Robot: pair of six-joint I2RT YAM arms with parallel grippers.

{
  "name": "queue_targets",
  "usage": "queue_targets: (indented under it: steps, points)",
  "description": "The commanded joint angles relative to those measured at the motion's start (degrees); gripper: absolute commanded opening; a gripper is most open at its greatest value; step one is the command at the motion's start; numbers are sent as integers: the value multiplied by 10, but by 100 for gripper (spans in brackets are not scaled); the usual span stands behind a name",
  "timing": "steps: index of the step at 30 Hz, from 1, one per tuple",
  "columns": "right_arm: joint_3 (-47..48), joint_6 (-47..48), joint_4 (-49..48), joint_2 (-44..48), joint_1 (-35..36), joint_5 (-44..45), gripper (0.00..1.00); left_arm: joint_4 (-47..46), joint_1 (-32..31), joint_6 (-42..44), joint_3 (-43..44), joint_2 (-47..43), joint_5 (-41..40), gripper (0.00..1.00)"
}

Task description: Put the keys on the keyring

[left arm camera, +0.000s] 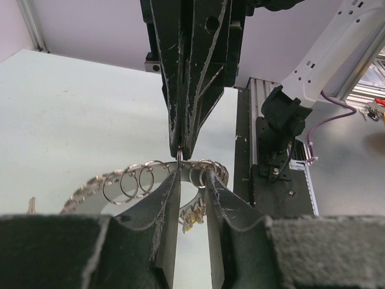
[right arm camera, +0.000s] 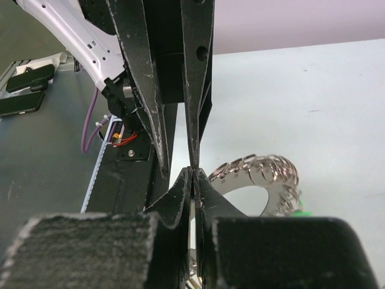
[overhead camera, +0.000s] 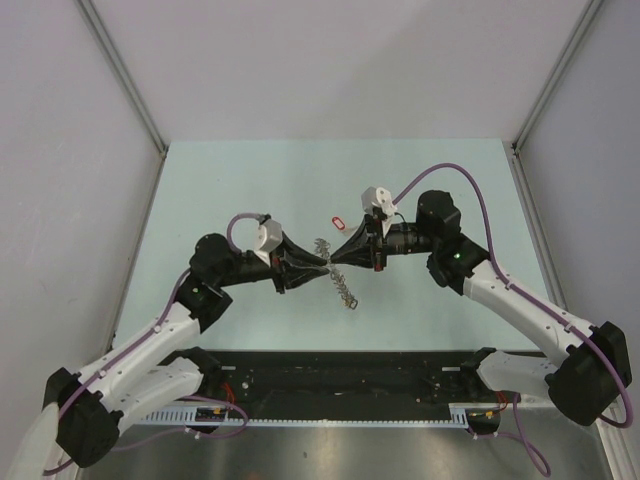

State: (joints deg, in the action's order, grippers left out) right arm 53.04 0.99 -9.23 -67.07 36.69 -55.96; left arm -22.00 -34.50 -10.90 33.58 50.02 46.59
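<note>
The keyring (overhead camera: pixel 345 290) hangs in mid-air between both grippers, and its fringe of small keys dangles toward the table. My right gripper (overhead camera: pixel 334 256) is shut on the ring's upper edge. The right wrist view shows a thin metal strip pinched at the right gripper (right arm camera: pixel 194 174), with the keyring (right arm camera: pixel 264 171) curving off to the right. My left gripper (left arm camera: pixel 191 177) has its jaws apart, one of them at the tip of the right gripper (left arm camera: pixel 180 150), with the keyring (left arm camera: pixel 120 180) band running across their tips. The red-tagged key (overhead camera: pixel 337 221) lies on the table just beyond the grippers, with nothing holding it.
The pale green table (overhead camera: pixel 250 180) is bounded by grey walls with metal corner posts. A black rail (overhead camera: pixel 340 385) with cabling runs along the near edge between the arm bases. A green tag (right arm camera: pixel 301 211) and yellow tags (left arm camera: pixel 191 217) hang from the ring.
</note>
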Motion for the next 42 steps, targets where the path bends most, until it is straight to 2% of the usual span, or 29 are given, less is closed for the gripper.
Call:
queue_targets:
  steps: [1,18,21,22,24,28,34,35,37,38,42]
  points:
    - [6,-7,-58,4,5,-7,0,-10,-6,8,10,6,-18,27]
    - [6,-7,-68,-10,18,-5,0,-52,-11,-28,4,24,12,25]
    - [6,-7,-70,-10,21,-6,0,-54,-14,-32,4,25,13,19]
    - [6,-7,-70,-10,22,-6,0,-54,-14,-33,5,25,12,10]
    - [6,-7,-69,-10,23,-4,0,-51,-14,-32,6,26,9,2]
    - [6,-7,-47,-3,24,12,0,-21,-14,-15,16,19,-5,0]
    - [6,11,54,39,22,92,19,92,-14,46,46,-2,-58,0]
    - [7,13,72,49,21,99,26,106,-14,49,49,-3,-60,0]
    - [10,17,90,59,21,128,35,123,-14,63,61,1,-64,0]
    - [13,22,128,65,21,139,45,151,-14,70,68,3,-65,0]
    - [42,52,198,65,24,222,52,221,-14,107,99,18,-70,0]
